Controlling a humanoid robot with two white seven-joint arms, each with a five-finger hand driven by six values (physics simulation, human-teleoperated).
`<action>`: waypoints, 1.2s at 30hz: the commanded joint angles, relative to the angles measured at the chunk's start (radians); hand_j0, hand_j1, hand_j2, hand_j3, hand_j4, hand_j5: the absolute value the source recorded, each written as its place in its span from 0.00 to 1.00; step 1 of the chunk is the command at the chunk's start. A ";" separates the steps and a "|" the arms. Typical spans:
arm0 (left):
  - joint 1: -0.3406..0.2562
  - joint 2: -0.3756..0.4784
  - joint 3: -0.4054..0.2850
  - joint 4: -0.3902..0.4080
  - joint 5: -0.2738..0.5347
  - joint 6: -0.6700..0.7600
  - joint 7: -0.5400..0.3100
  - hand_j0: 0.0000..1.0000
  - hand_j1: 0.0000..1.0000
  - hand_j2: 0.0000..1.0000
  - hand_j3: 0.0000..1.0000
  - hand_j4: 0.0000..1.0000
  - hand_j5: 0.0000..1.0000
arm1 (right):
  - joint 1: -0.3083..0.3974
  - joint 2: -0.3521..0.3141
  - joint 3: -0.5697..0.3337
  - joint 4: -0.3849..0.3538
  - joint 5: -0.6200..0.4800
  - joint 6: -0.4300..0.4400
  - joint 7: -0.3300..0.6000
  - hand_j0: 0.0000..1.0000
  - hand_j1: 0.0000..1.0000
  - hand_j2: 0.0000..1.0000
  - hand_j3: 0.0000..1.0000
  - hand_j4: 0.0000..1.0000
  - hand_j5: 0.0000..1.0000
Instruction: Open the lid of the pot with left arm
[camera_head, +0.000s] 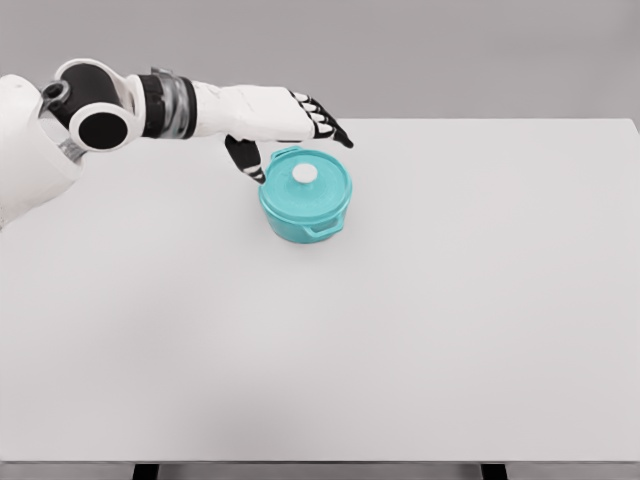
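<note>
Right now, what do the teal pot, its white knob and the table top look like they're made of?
This is a render, so only the look counts.
Pot: enamelled metal or ceramic, judging by its even teal colour and soft sheen.
Knob: smooth white plastic or ceramic, plain and rounded; it could be either.
Table: matte pale grey laminate or painted board, with no grain or reflections.

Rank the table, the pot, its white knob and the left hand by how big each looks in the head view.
1. Table
2. Left hand and pot: look alike, so no ranking between them
3. Knob
</note>
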 joint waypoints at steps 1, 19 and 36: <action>0.000 -0.031 -0.017 0.030 -0.011 0.007 0.000 1.00 1.00 1.00 1.00 1.00 1.00 | 0.000 0.000 0.000 0.000 0.000 0.000 0.000 1.00 1.00 1.00 1.00 1.00 1.00; 0.000 -0.112 -0.034 0.177 -0.101 -0.006 0.000 0.92 0.92 0.92 0.92 0.92 0.92 | 0.000 0.000 0.000 -0.001 0.000 0.000 0.000 1.00 1.00 1.00 1.00 1.00 1.00; 0.002 -0.153 -0.058 0.228 -0.104 -0.004 0.000 0.83 0.83 0.83 0.83 0.83 0.83 | 0.000 0.000 0.000 -0.001 0.000 0.000 0.000 1.00 1.00 1.00 1.00 1.00 1.00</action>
